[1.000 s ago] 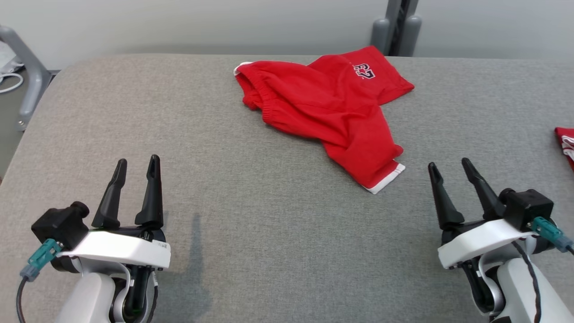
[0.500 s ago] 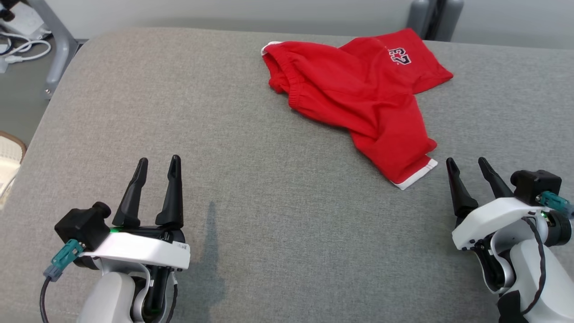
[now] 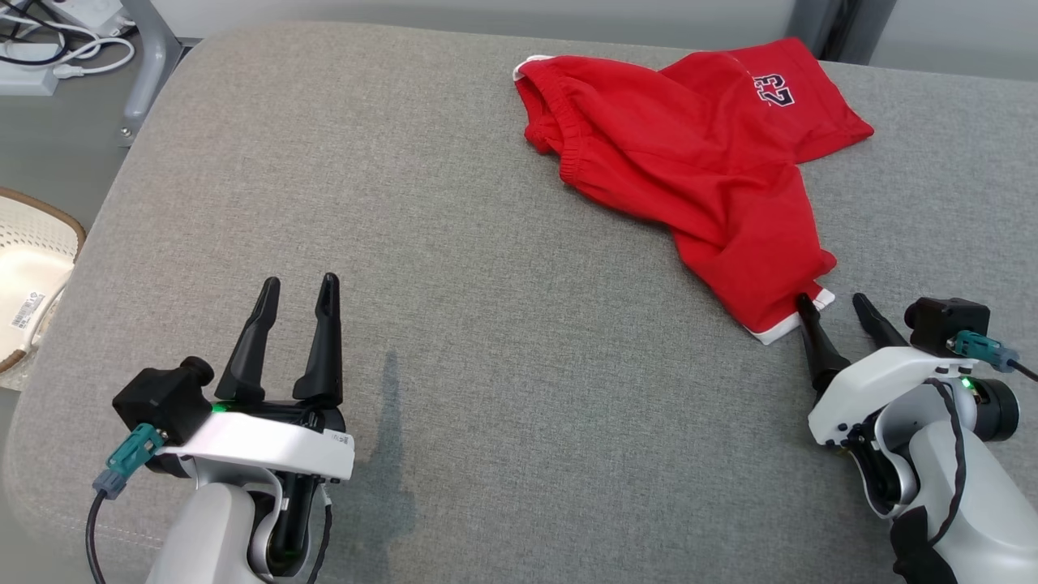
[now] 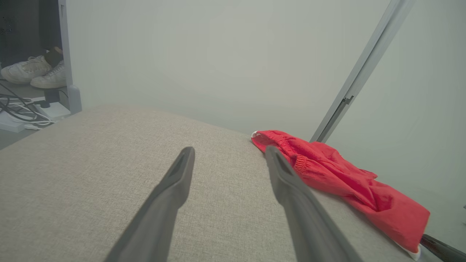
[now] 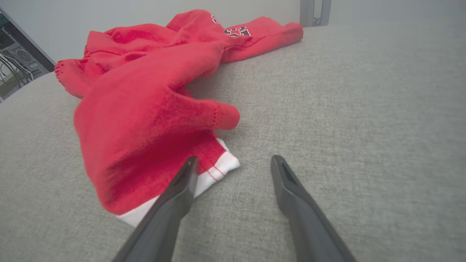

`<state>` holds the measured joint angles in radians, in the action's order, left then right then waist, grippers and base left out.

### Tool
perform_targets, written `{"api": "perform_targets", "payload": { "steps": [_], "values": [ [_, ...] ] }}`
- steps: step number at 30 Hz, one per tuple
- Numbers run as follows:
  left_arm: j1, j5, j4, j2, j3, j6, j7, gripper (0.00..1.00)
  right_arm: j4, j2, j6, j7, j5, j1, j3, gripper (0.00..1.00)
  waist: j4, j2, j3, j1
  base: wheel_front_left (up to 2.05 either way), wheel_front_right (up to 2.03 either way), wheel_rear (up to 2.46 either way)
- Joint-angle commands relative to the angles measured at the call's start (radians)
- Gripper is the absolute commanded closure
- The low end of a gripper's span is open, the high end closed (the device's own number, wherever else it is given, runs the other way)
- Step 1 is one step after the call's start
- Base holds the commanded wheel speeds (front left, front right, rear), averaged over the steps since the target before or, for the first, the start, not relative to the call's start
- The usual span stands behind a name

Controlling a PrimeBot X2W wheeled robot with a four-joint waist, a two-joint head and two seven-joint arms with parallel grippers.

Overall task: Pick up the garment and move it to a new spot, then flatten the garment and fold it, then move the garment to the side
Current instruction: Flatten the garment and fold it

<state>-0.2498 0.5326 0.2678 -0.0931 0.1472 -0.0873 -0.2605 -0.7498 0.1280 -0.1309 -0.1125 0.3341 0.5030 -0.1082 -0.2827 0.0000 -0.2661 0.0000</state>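
Head view. A grey woven-fabric surface (image 3: 454, 243) carries a pair of red knit shorts with a white hem band and a dark number print (image 3: 697, 178). The shorts lie crumpled at about 1 o'clock, toward the far edge. The elastic waistband faces 11 o'clock, and one leg trails down toward 4 o'clock.

The left pincer (image 3: 300, 281) is at 7 o'clock, released, with its fingers spread over bare surface well apart from the shorts. Nothing lies between it and them.

The right pincer (image 3: 830, 298) is at 4 o'clock, also released. In the right wrist view, the tip of one finger (image 5: 189, 171) lies over the white hem band, whose corner falls between the two fingers. The other finger is over bare surface. Whether the tip presses the cloth cannot be told.

Off the surface, a pale woven basket with a brown rim (image 3: 28, 268) stands at 9 o'clock. A white power strip with cables (image 3: 49, 61) lies on the floor beside a grey metal leg (image 3: 150, 57) at 11 o'clock. The left wrist view also shows white sneakers (image 4: 32, 71) on the floor and a slanted grey metal post (image 4: 360, 72) behind the shorts.
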Motion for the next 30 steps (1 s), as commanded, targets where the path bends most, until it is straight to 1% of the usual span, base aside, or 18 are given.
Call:
{"api": "perform_targets", "payload": {
  "steps": [1, 2, 3, 4, 9, 13, 15, 16, 17, 20, 23, 30],
  "values": [
    [-0.008, -0.009, 0.005, -0.002, -0.006, -0.007, -0.005, 0.0, -0.015, 0.005, 0.0, -0.002, 0.008, 0.008, -0.008, 0.0, -0.003, 0.0, 0.0, 0.0, 0.0, 0.0, 0.0],
    [-0.007, -0.012, 0.007, 0.0, -0.008, -0.009, -0.005, 0.0, -0.022, 0.006, 0.0, -0.003, 0.011, 0.012, -0.016, 0.51, -0.004, 0.0, 0.0, 0.0, 0.0, 0.0, 0.0],
    [-0.007, -0.015, 0.009, 0.002, -0.009, -0.009, -0.005, 0.0, -0.027, 0.006, 0.0, -0.009, 0.015, 0.016, -0.022, 0.89, -0.005, 0.0, 0.0, 0.0, 0.0, 0.0, 0.0],
    [-0.007, -0.017, 0.01, 0.003, -0.011, -0.01, -0.005, 0.0, -0.031, 0.007, 0.0, -0.013, 0.023, 0.019, -0.026, 1.0, -0.005, 0.0, 0.0, 0.0, 0.0, 0.0, 0.0],
    [-0.001, -0.028, 0.022, 0.008, -0.02, -0.018, -0.005, 0.0, -0.041, 0.026, 0.0, -0.055, 0.06, 0.025, -0.065, 1.0, 0.004, 0.0, 0.012, 0.0, 0.0, 0.0, 0.0],
    [0.012, -0.035, 0.029, 0.003, -0.033, -0.021, -0.005, 0.0, -0.02, 0.034, 0.0, -0.095, 0.07, 0.014, -0.081, 1.0, 0.039, 0.0, 0.037, 0.0, 0.0, 0.0, 0.0],
    [0.015, -0.039, 0.031, 0.001, -0.036, -0.023, -0.005, 0.0, -0.003, 0.045, 0.0, -0.109, 0.056, 0.002, -0.076, 1.0, 0.063, 0.0, 0.053, 0.0, 0.0, 0.0, 0.0],
    [0.015, -0.039, 0.031, 0.001, -0.036, -0.023, -0.005, 0.0, -0.003, 0.045, 0.0, -0.109, 0.056, 0.002, -0.076, 1.0, 0.063, 0.0, 0.053, 0.0, 0.0, 0.0, 0.0],
    [0.017, -0.04, 0.032, 0.0, -0.038, -0.024, -0.005, 0.0, 0.011, 0.055, 0.0, -0.115, 0.032, -0.002, -0.076, 1.0, 0.076, 0.0, 0.061, 0.0, 0.0, 0.0, 0.0],
    [0.026, -0.046, 0.029, -0.003, -0.047, -0.024, -0.004, 0.0, 0.088, 0.025, 0.0, -0.117, 0.018, -0.014, -0.048, 1.0, 0.124, 0.0, 0.08, 0.0, 0.0, 0.0, 0.0],
    [0.031, -0.052, 0.028, 0.0, -0.046, -0.027, -0.004, 0.0, 0.189, 0.019, 0.0, -0.081, -0.016, -0.046, -0.013, 1.0, 0.168, 0.0, 0.094, 0.0, 0.0, 0.0, 0.0],
    [0.034, -0.055, 0.032, 0.01, -0.048, -0.029, -0.004, 0.0, 0.486, -0.039, 0.0, 0.111, -0.101, -0.153, 0.088, 1.0, 0.258, 0.0, 0.11, 0.0, 0.0, 0.0, 0.0]
  ]
}}
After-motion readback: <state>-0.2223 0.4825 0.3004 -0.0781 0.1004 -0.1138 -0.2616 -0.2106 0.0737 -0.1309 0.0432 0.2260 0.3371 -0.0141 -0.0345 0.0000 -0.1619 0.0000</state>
